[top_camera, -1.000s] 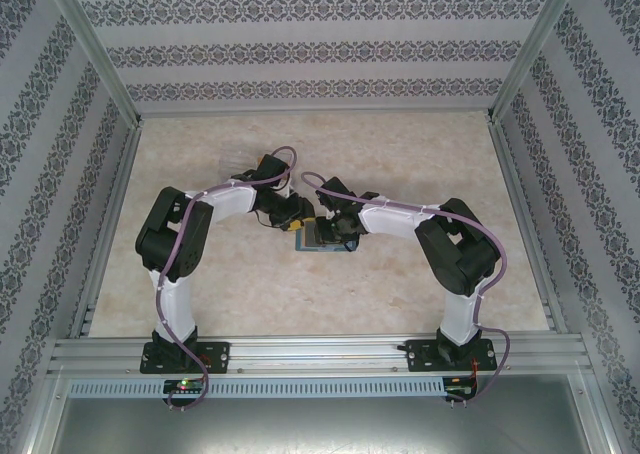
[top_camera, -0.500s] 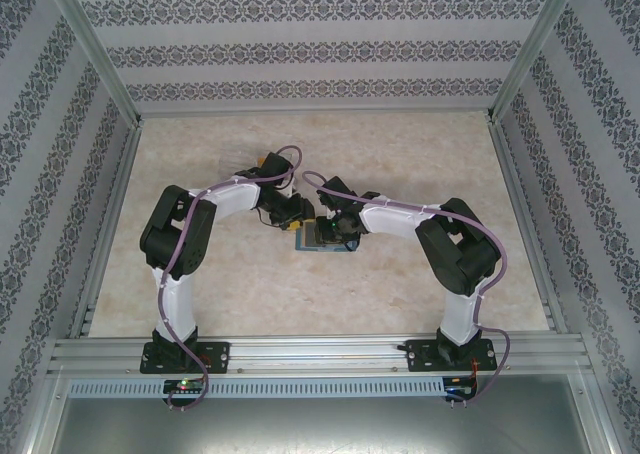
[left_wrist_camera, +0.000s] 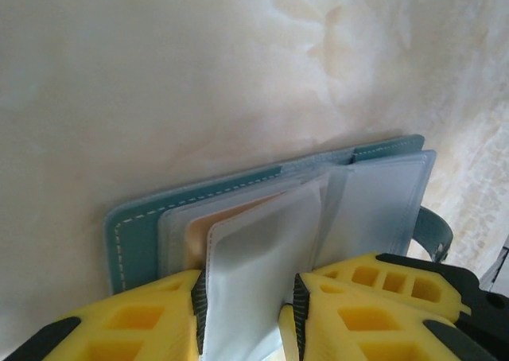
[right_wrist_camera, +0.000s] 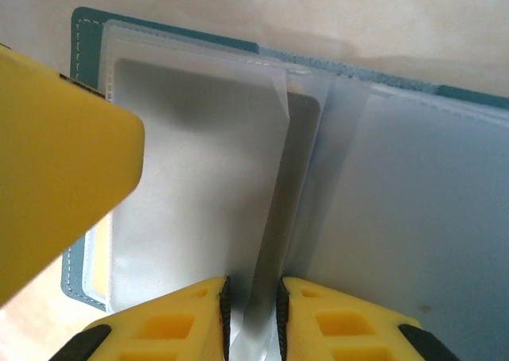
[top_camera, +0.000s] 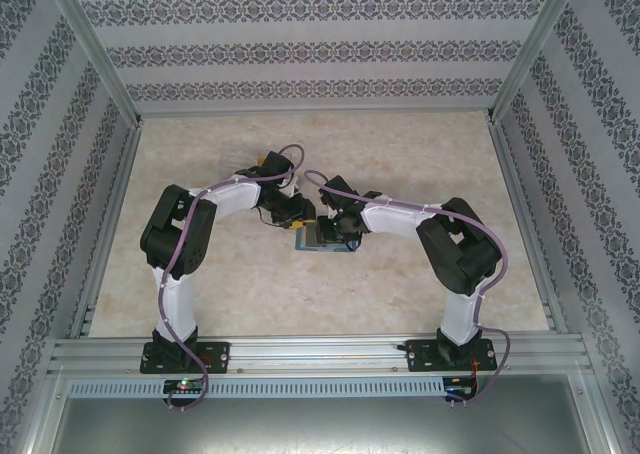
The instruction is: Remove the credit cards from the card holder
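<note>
Right now the card holder [top_camera: 322,244] lies opened flat like a book near the middle of the tabletop [top_camera: 420,154]. Both arms reach in over it: the left end effector [top_camera: 300,218] at its 10 o'clock and the right end effector [top_camera: 338,228] at its 1 o'clock. They crowd in like this, I'd say, because the soft pages flop shut unless something keeps them apart.

From the left wrist, the yellow fingers [left_wrist_camera: 143,321] stand either side of a frosted page [left_wrist_camera: 262,250] that rises between them. I cannot tell whether they are pinching it or only bracketing it. Behind that page, toward 10 o'clock, an orange-gold card [left_wrist_camera: 197,242] peeks from its pocket against the blue-grey cover. The clasp tab [left_wrist_camera: 436,235] pokes out at 3 o'clock.

From the right wrist, the jaws sit close together on a clear page [right_wrist_camera: 266,242] seen edge-on, and it looks clamped. That would explain why the page stands upright from the spine, not lying flat. The left arm's yellow finger looms at 9 o'clock in that view.

My reading is that the cards are not out yet. One arm lifts a page away so the other can get at a pocket mouth. The slick plastic could slip, or the whole holder could drag along.
</note>
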Available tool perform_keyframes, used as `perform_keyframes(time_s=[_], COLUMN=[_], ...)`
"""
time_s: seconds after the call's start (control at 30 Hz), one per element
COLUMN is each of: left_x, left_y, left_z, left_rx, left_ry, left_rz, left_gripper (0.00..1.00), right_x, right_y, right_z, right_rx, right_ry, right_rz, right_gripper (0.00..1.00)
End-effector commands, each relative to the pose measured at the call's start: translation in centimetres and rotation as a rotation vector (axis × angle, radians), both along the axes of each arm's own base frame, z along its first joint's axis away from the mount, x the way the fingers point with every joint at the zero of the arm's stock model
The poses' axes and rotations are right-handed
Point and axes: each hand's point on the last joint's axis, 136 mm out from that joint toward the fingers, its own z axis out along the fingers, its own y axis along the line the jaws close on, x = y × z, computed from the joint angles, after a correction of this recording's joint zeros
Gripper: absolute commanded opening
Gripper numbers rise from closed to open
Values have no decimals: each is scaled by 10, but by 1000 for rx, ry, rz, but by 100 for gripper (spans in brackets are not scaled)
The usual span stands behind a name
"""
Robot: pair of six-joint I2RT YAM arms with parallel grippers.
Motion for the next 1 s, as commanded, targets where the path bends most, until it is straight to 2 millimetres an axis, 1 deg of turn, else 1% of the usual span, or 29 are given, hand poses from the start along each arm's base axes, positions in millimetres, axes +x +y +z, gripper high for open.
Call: perform_keyframes(time_s=[0.0,0.2,0.3,0.4,0.57,0.67,0.73,0.87,0.97], left_x=[-13,-13,-13,-12,-11,-12,-14,-14,-13], left_y=[-21,-22,-20,-16,-15,-24,-30,-40,-49], left_z=[8,9,7,5,9,15,19,32,47], left_rx=[-76,-84,-67,-44,-48,-124,-179,-265,-329], left_ry=[10,0,-1,-5,-12,-10,-8,-18,-34], left_rz=[-84,-95,-95,-87,-86,-97,-105,-110,-122], left_gripper=[36,34,27,21,20,22,26,33,39], right_x=[-15,-15,-13,-10,-4,-4,-5,-5,-5], right_y=[-30,-30,-28,-21,-9,-4,-4,-12,-18], right_z=[-31,-29,-23,-8,30,51,63,77,86], right_rx=[-111,-98,-74,-25,75,133,162,180,190], right_ry=[76,70,60,43,-26,-74,-114,-183,-227], right_rz=[-36,-34,-31,-25,-1,19,27,12,-5], right_gripper=[25,25,27,30,37,42,43,44,43])
